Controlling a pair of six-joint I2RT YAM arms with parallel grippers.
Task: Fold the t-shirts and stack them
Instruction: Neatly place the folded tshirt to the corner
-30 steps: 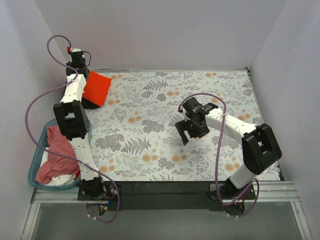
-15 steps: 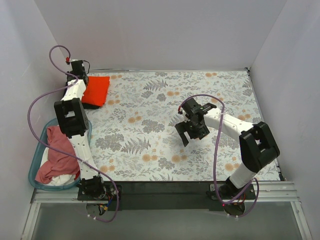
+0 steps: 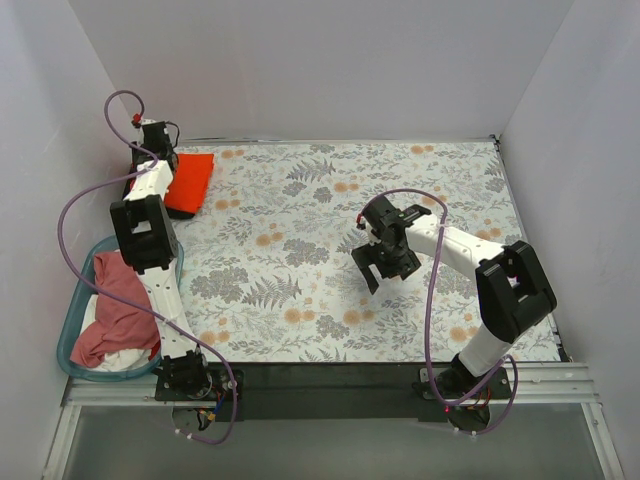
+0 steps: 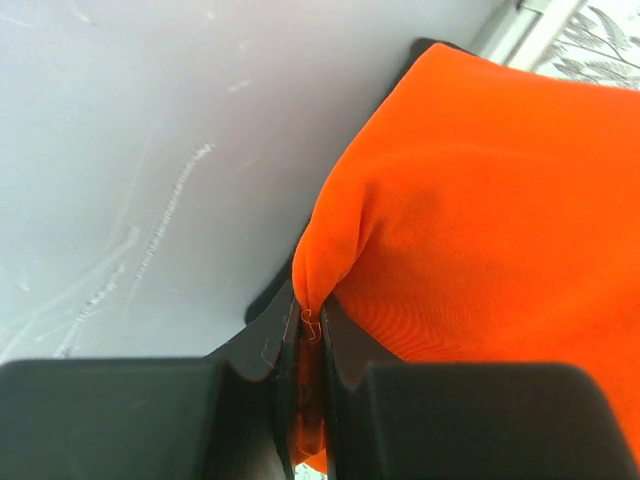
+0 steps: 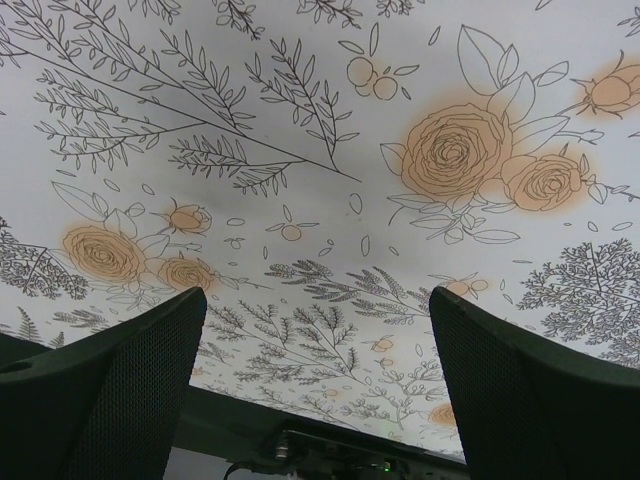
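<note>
From the overhead view, the orange t-shirt (image 3: 192, 182) lies folded into a neat oblong at the far left corner of the desk (image 3: 300, 220), its long side running roughly along the left edge, and a sliver of black cloth (image 3: 178, 212) peeks out from beneath its near end. The left claw (image 3: 155, 140) sits right at the shirt's far left end, tight against the side wall (image 3: 60, 120), the arm reaching up the left edge to get there. Off the desk's left edge, by the near left corner, a teal basket (image 3: 68, 335) holds a rumpled pink t-shirt (image 3: 115, 300) with a white t-shirt (image 3: 125, 357) showing under it. The right claw (image 3: 385, 268) hangs over bare floral cloth a little right of the desk's middle, well apart from every garment, its two fingers standing wide. In the left wrist view, the left claw (image 4: 310, 340) is pressed together on a small gathered fold at the orange t-shirt's (image 4: 480, 220) edge, the cloth pinched between the dark fingers (image 4: 260, 350), with the grey wall (image 4: 120, 150) filling the left side just beside it. In the right wrist view, the right claw (image 5: 325, 400) is spread to the frame's sides with nothing between its pads, and only the desk's (image 5: 300, 150) printed roses and ferns lie below
</note>
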